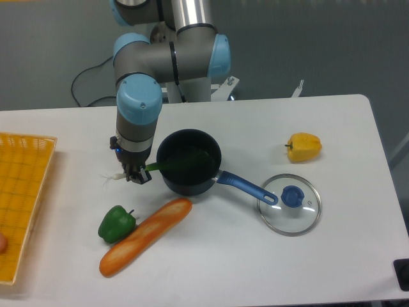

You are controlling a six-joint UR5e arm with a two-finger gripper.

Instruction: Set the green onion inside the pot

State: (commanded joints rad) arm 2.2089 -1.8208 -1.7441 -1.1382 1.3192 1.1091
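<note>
While pointing down just left of the pot, the gripper is clamped on the onion near its white end. Onion's root tip sticks out left over the table; its green leaves reach right, over the rim & into the pot. Pot handle points lower right toward a glass lid. In front: green pepper, baguette. Far right: yellow pepper.

Pincer gripping green onion, leaves inside pot.
</note>
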